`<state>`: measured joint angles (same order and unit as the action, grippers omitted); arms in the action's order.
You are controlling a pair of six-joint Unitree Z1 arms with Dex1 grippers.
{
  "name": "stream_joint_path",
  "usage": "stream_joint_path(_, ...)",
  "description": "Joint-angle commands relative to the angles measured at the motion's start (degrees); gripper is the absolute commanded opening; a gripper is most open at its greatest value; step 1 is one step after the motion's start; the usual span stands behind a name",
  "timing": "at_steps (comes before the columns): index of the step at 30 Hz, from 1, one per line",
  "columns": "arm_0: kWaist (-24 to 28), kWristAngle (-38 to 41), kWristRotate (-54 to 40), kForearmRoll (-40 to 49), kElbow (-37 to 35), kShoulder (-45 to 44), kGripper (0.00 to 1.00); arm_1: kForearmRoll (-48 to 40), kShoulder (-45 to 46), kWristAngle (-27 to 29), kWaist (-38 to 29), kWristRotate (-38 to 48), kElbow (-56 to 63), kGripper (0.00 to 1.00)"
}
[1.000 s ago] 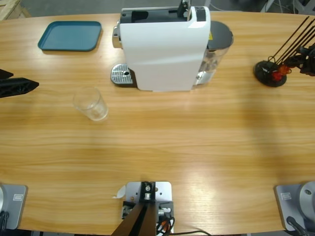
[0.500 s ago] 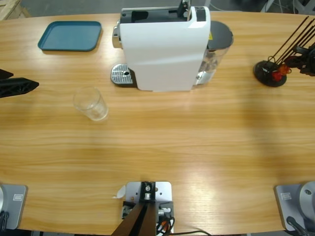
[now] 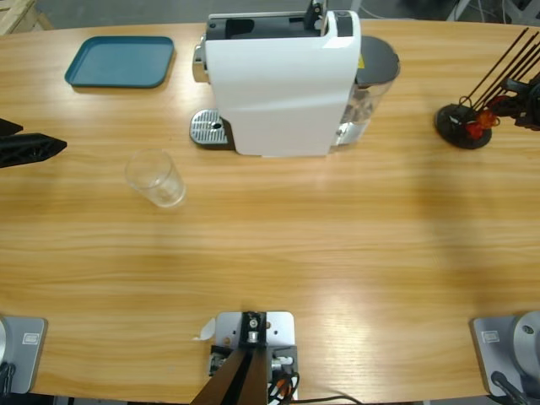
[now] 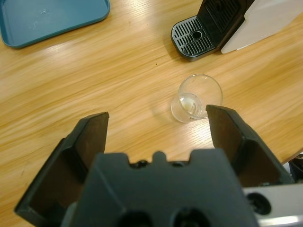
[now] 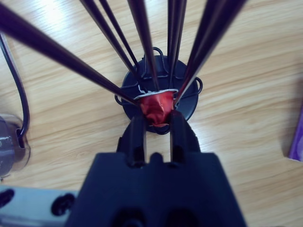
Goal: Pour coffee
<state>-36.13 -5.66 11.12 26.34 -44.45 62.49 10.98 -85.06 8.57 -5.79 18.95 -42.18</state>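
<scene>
Right gripper (image 5: 157, 124) pinching a red capsule (image 5: 155, 108) in the black rack (image 5: 182, 105); left gripper (image 4: 156, 127) spread wide, apart from the empty glass tumbler (image 4: 196, 98) beside the coffee machine (image 3: 283, 80).

What I can't make out

My left gripper (image 3: 34, 148) is cut off at the high view's left edge, my right gripper (image 3: 525, 105) at its right edge. The coffee machine (image 3: 283, 80) hides its own spout. The purple thing (image 5: 297, 137) at my right wrist view's right edge is cropped, unidentifiable.
</scene>
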Motion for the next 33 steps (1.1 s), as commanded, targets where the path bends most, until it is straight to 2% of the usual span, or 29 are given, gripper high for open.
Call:
stream_joint_path(1,-0.4,-0.4,0.1,-1.0,2.1,1.7,0.888,0.7,3.6,1.1,0.6,-0.9,0.9,0.06)
stream_joint_path(16,-0.4,-0.2,0.0,-1.7,2.3,2.2,0.889,10.9,8.9,2.6,0.6,-1.1,-5.1,0.057)
stream_joint_path(25,-0.4,-0.2,0.0,-1.7,2.4,2.2,0.889,13.1,9.7,2.5,-1.1,-1.2,-6.6,0.067)
stream_joint_path(26,-0.4,-0.2,0.0,-1.8,2.4,2.3,0.89,13.7,10.7,2.4,-2.6,-0.5,-6.4,0.142)
stream_joint_path(27,-0.4,-0.2,0.0,-1.8,2.4,2.3,0.889,14.2,11.6,2.1,-4.7,0.4,-5.8,0.317)
stream_joint_path(28,-0.4,-0.2,0.0,-1.8,2.4,2.4,0.89,15.1,12.0,1.9,-6.9,1.2,-5.3,0.539)
stream_joint_path(29,-0.4,-0.2,0.0,-1.8,2.3,2.5,0.89,16.0,12.3,1.4,-8.9,2.2,-4.7,0.689)
stream_joint_path(30,-0.4,-0.2,0.0,-1.8,2.3,2.6,0.89,16.5,12.4,0.3,-10.9,3.0,-4.1,0.764)
stream_joint_path(33,-0.4,-0.2,0.0,-1.8,2.3,2.9,0.89,20.0,12.3,-2.6,-16.8,4.7,-4.1,0.784)
